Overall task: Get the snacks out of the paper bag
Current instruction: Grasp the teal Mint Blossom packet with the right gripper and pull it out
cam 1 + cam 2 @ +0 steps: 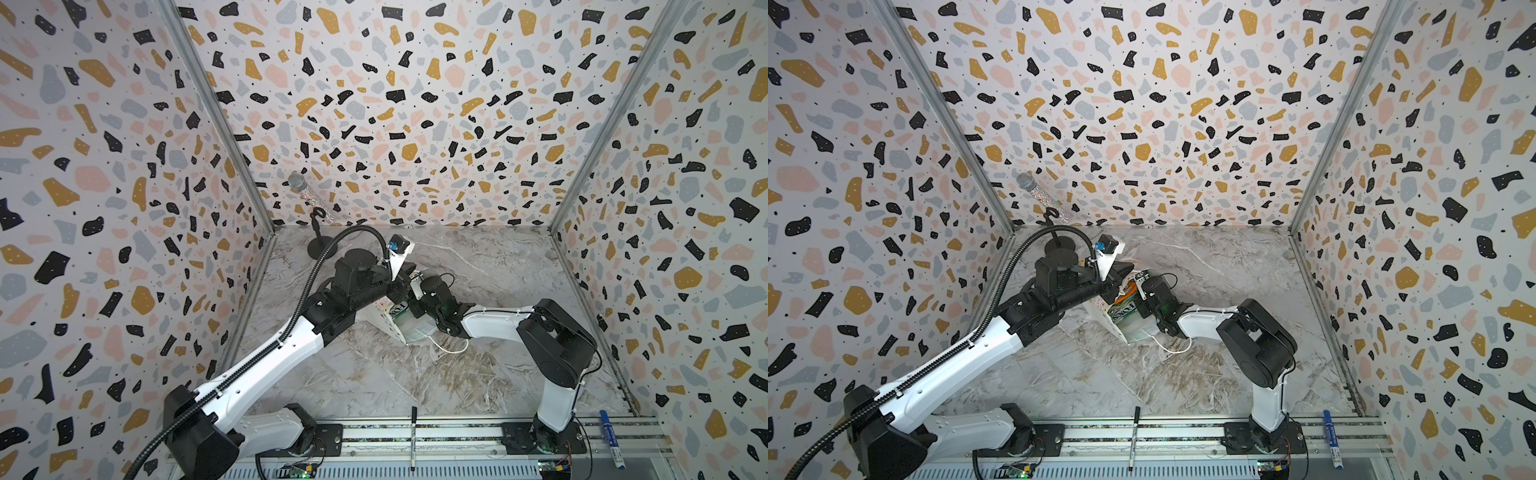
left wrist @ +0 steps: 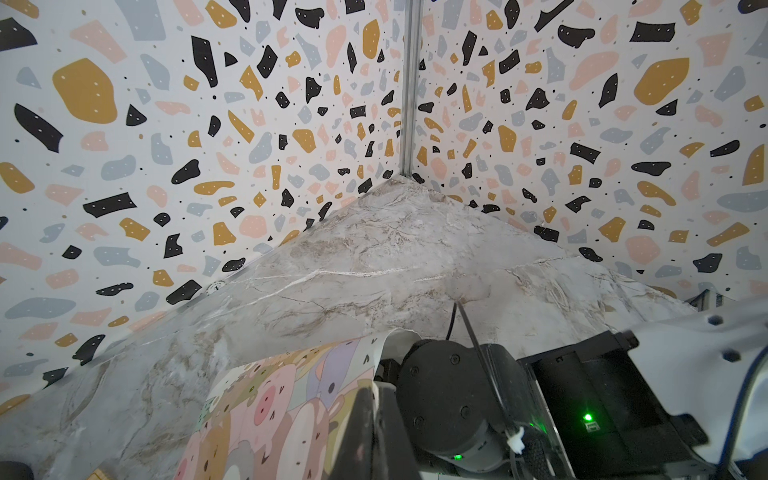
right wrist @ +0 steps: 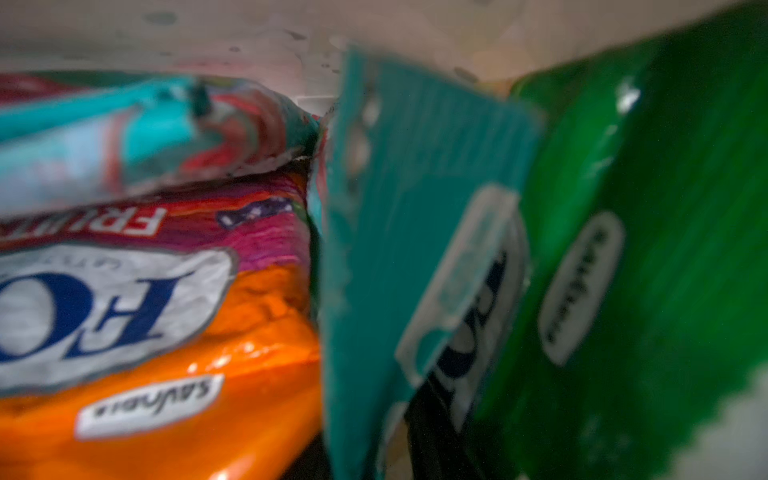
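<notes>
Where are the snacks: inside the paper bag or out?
Inside the paper bag. The right wrist view shows orange, teal and green snacks packed together; none lies on the table.

Both top views reach me bright and evenly lit, with only soft, faint shadows on the bench (image 1: 478, 374). The wide lens bows the walls (image 1: 104, 166) outward near the frame edges. My left wrist view is sharp and well lit. My right wrist view is dim and heavily blurred: the snacks (image 3: 166, 311) crowd the lens, with small glare spots on their glossy film.
</notes>
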